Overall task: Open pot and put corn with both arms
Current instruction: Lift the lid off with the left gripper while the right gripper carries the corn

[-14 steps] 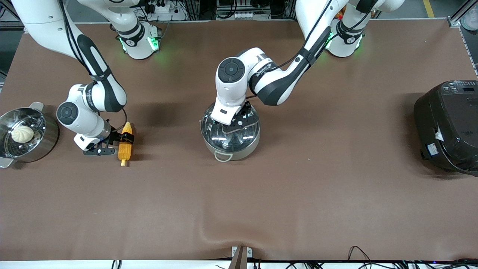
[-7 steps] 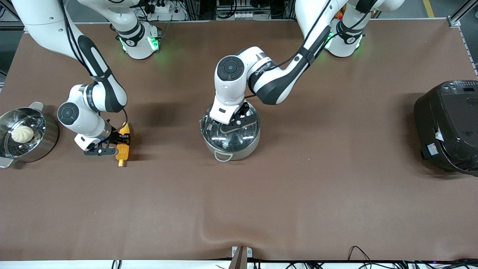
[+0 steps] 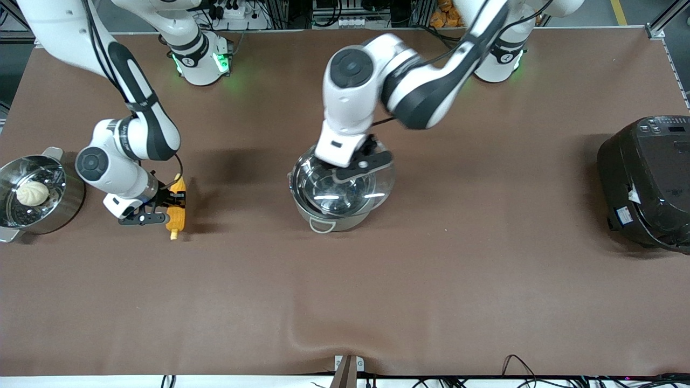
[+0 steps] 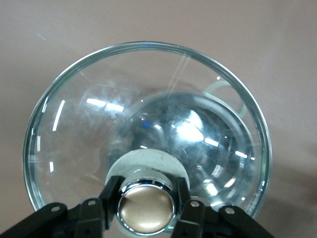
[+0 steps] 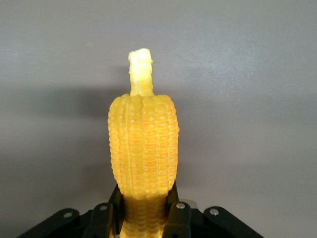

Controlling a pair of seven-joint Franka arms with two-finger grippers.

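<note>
Gripping the glass lid over the pot, left tool.

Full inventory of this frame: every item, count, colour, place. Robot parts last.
Round stainless-steel pot: 1, silver, mid-table, open.
Clear glass lid with copper-coloured knob: 1, lifted and tilted over the pot, in the left gripper.
Yellow-orange corn cob with pale stub: 1, toward the right arm's end, in the right gripper, shadow beneath.
Steel steamer pot: 1, silver, at the table edge of the right arm's end.
Round white bun: 1, in the steamer pot.
Big black cooker: 1, left arm's end.
Brown table cover: 1.
Left gripper: black, shut on the knob.
Right gripper: black, shut on the cob.
</note>
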